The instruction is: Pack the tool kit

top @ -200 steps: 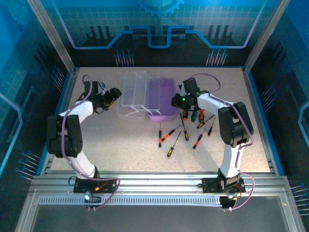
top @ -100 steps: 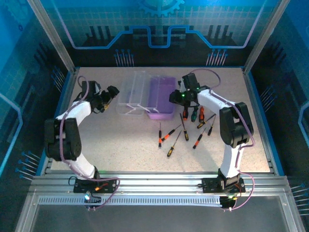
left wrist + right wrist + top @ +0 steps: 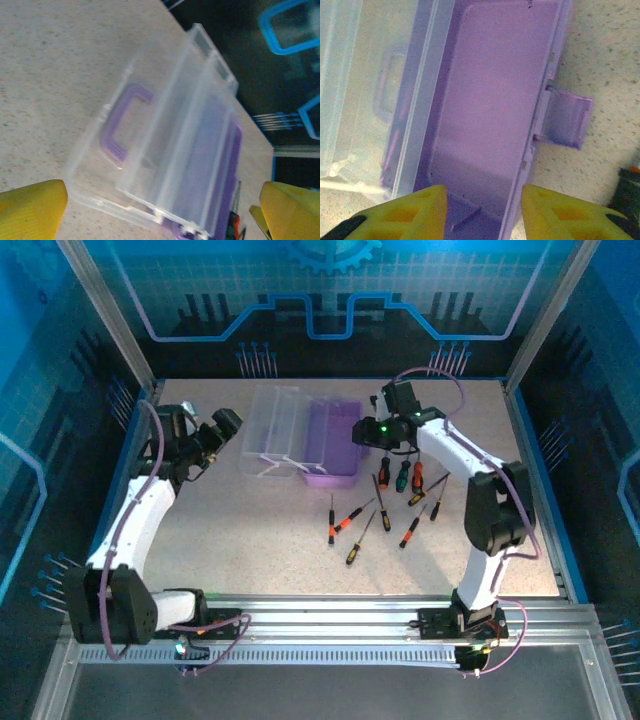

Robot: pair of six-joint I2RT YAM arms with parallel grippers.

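White arm links [image 3: 450, 447], black joints [image 3: 497, 508], purple cables [image 3: 153, 436], green lights [image 3: 384, 427], yellow claw fingers [image 3: 30, 206]

Smooth plastic case [image 3: 335, 445], grainy table [image 3: 260, 540]
The case's purple tray [image 3: 490, 100] looks smooth and dull; its lid [image 3: 165, 150] is see-through and shiny. The table top is speckled like stone. The right gripper [image 3: 481, 212] has yellow fingers [image 3: 405, 215] with a bumpy grid.

I am pulling my left gripper [image 3: 226, 423] leftward away from the clear lid [image 3: 272, 430], jaws spreading wide; my right gripper [image 3: 360, 433] is loosening above the purple tray [image 3: 333, 440].
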